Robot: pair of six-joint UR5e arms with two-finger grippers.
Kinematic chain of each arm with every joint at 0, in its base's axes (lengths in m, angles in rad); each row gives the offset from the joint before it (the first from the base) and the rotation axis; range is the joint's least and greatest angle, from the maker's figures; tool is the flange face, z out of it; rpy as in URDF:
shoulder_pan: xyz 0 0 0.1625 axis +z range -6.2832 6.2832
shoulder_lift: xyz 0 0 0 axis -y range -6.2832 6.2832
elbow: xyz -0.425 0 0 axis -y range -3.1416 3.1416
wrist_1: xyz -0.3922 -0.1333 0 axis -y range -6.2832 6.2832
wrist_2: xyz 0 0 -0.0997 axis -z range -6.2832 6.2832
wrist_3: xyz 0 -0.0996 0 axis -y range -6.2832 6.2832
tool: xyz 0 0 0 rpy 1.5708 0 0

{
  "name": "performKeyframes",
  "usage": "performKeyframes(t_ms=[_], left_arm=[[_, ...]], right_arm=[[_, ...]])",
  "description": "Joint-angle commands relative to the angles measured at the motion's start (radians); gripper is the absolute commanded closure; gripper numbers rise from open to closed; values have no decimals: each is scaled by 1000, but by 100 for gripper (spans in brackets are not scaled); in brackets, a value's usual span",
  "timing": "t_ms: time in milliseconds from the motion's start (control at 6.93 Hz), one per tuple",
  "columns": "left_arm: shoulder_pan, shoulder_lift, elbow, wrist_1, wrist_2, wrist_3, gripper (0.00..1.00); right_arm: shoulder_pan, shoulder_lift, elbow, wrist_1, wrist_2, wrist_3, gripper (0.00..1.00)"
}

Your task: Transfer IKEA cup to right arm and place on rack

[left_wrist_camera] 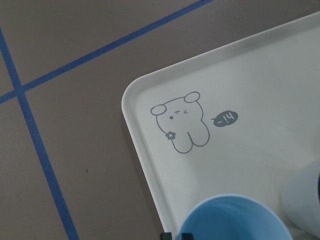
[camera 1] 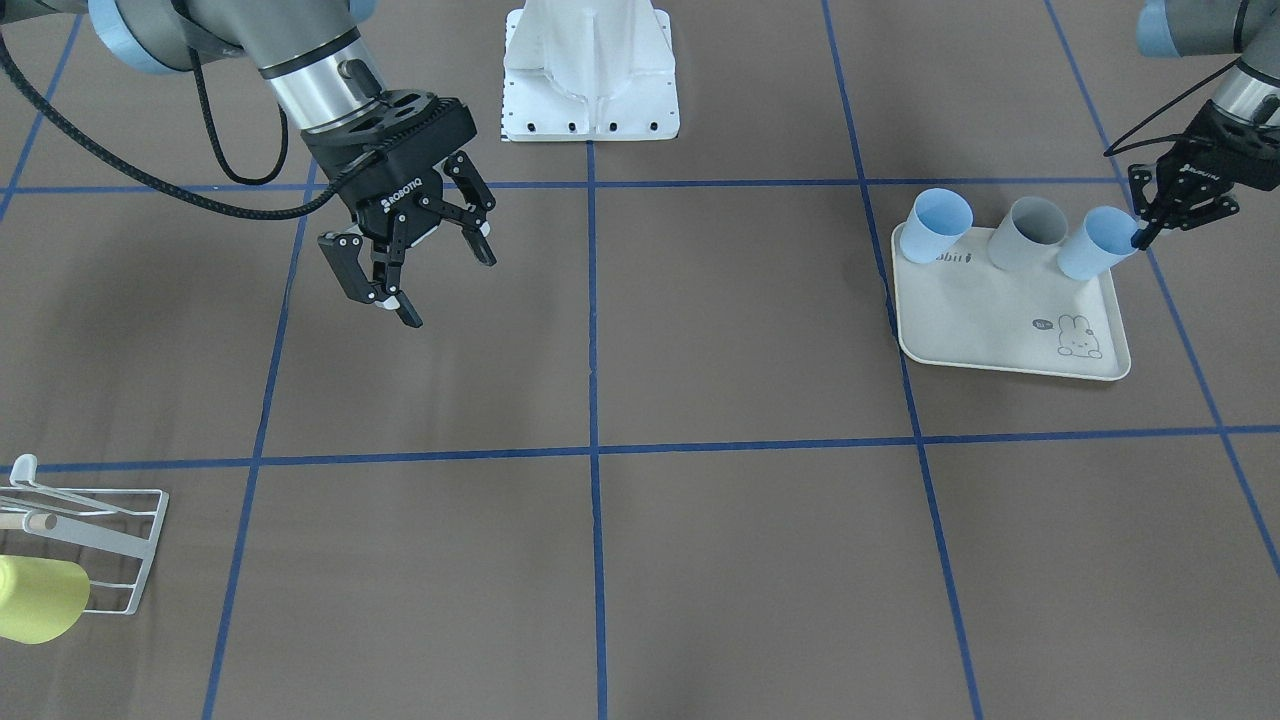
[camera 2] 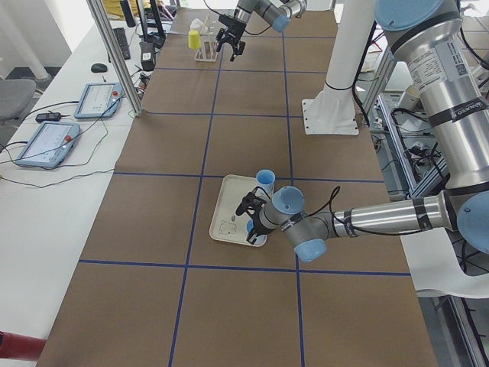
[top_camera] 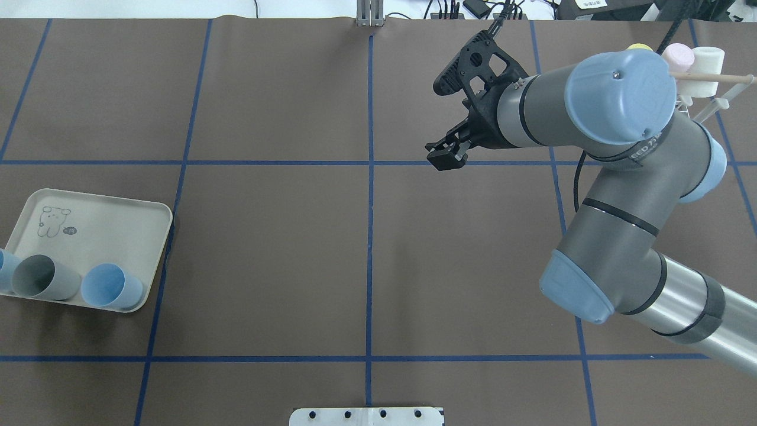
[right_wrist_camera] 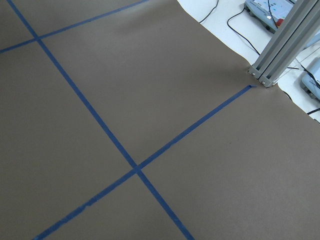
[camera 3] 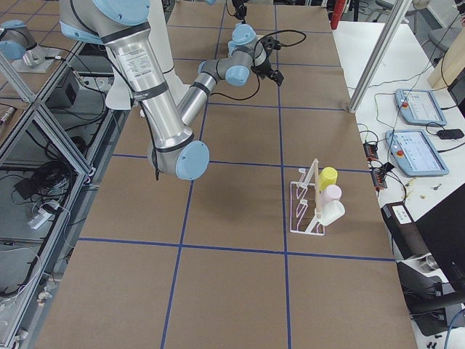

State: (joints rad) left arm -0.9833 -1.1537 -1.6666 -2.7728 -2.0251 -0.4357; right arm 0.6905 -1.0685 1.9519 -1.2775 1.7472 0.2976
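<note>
Left claw point(camera 1: 1141, 237) pinched shut on rim of tilted light blue cup point(camera 1: 1093, 250), cup at corner of cream tray point(camera 1: 1000, 345) by table point(camera 1: 700, 350) left edge, right claw point(camera 1: 449, 288) spread wide, empty, above brown surface with blue tape grid, white wire rack point(camera 1: 110, 545) at far right corner

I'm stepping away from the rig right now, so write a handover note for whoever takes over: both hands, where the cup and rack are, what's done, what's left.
Left hand: at the rim of the blue cup, which is on the tray; I cannot tell if it has closed on the cup.
Right hand: open, empty, above the table.
Rack: on the robot's right side, holding a yellow cup, a pink cup and a white cup.
Done: left hand is at the cup.
Left: lift it, pass it to the right hand, place it on the rack.
</note>
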Motion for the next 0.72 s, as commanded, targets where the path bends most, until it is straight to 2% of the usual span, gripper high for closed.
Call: performKeyframes(t_ms=[0,144,289,433,577], left_arm=[[-6,-6,-14,-17,-9,0,100],[-14,-7,-40,-13,-42,0,100],[-90,-6,-77,-5,-76,11,100],[-185,-7,-125,24,-165,29,100],[-275,-45,-190,109,-258,20,100]], right_arm=[[0,5,1,1,0,8,0],[0,7,-1,1,0,8,0],[-5,5,-4,1,0,9,0],[-14,7,-4,4,0,11,0],[-40,8,-7,38,-2,14,1]])
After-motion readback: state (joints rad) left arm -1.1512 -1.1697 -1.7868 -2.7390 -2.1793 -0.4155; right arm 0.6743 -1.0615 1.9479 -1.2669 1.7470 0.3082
